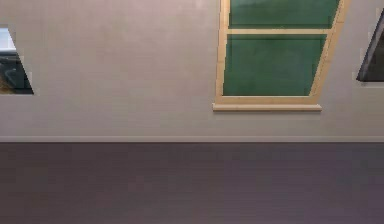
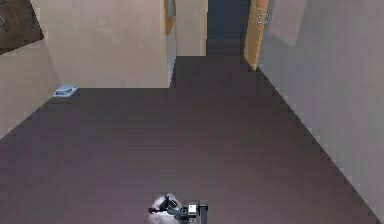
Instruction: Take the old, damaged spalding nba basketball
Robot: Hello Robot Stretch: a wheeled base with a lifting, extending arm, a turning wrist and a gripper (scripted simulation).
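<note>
As I look out along the arm side view, the hand (image 2: 160, 208) sits at the very near edge of the scene, a greyish lump just left of the arm (image 2: 201, 214) and its small white marker squares (image 2: 187, 210). Its far end is too cramped against the edge for me to make out, so I cannot tell its state or whether it holds anything. I also cannot tell where the basketball lies, nor how it sits relative to the hand.

Around the hand spreads dark purple-grey floor (image 2: 200, 140). Far off to the left, close to the beige wall (image 2: 100, 40), a small flat blue-and-white object (image 2: 66, 92) lies on the floor, well apart from the hand. Beyond it a dark passage (image 2: 225, 30) runs away between the walls, with a light wooden door frame (image 2: 258, 30) on its right. A dark picture (image 2: 20, 25) hangs on the left wall.

Ahead, in the forward view, the same floor (image 1: 190, 185) meets a pale wall (image 1: 120, 70). A window (image 1: 275, 50) with a light wooden frame and green panes is set right of the middle, above a sill (image 1: 266, 106). A dark framed panel (image 1: 15, 70) is at the left edge and another dark panel (image 1: 373, 50) at the right edge.
</note>
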